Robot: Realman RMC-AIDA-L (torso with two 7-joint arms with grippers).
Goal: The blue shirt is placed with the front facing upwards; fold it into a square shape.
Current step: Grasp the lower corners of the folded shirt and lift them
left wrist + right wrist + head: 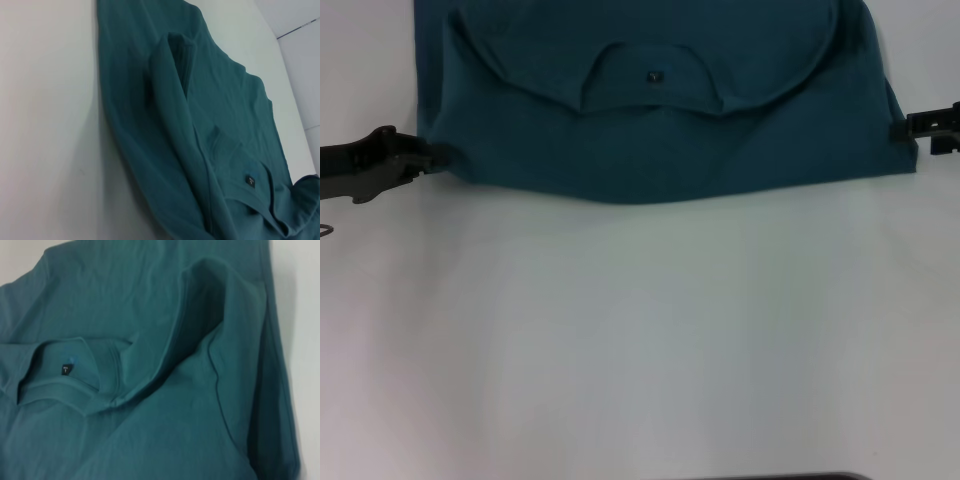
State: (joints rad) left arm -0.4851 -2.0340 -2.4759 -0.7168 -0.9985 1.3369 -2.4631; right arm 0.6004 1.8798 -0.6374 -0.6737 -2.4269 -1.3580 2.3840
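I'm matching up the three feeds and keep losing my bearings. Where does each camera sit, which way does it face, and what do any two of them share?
Head view: on the robot's head, looking forward and down at the table; the shirt lies at the far edge, the left tool and right tool at its two sides.
Left wrist view: on the left arm, looking along the shirt; no tool shows.
Right wrist view: on the right arm, close over the collar; no tool shows.
Shared: all three show the neck label.

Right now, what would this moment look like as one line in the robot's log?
blue shirt: partly folded, collar up, on white table | left gripper: at shirt's left edge | right gripper: at right edge
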